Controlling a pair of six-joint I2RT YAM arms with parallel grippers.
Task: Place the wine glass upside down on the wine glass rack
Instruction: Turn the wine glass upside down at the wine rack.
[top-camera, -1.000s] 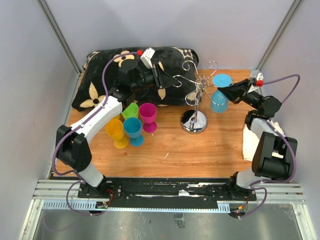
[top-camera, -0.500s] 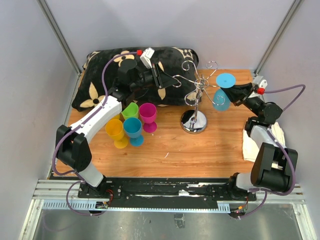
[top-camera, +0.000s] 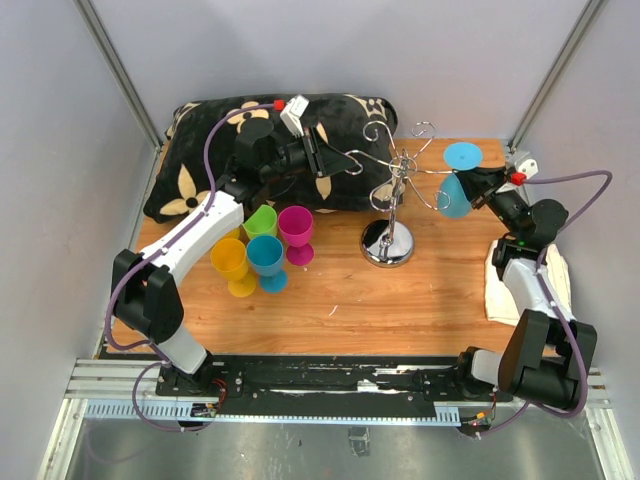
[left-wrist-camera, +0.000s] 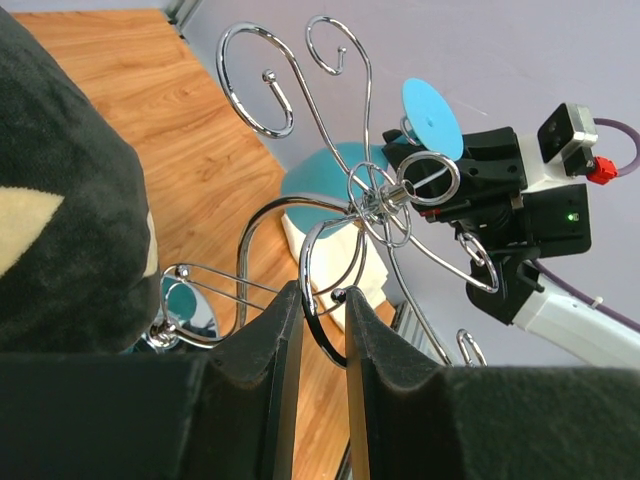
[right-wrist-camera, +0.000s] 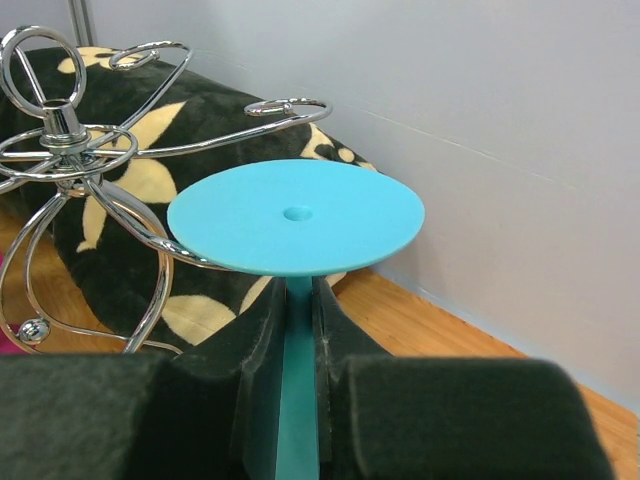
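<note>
The wine glass (top-camera: 456, 196) is teal and hangs upside down, foot up, at the right of the wine glass rack (top-camera: 400, 185). My right gripper (right-wrist-camera: 298, 295) is shut on its stem just under the round foot (right-wrist-camera: 296, 215). In the right wrist view a chrome scroll arm (right-wrist-camera: 150, 235) runs under the foot's left edge; I cannot tell whether they touch. My left gripper (left-wrist-camera: 322, 300) is shut on a curled arm of the rack (left-wrist-camera: 385, 195), on the rack's left side (top-camera: 330, 160). The rack stands upright on its round mirrored base (top-camera: 388, 245).
A black flowered pillow (top-camera: 195, 150) lies along the back left. Yellow (top-camera: 232, 262), teal (top-camera: 266, 258), pink (top-camera: 296, 228) and green (top-camera: 260, 220) glasses stand left of the rack. A white cloth (top-camera: 522, 285) lies by the right arm.
My right gripper has carried the teal glass a little to the right and back, away from the rack's stem. The left gripper keeps its hold on the rack arm.
</note>
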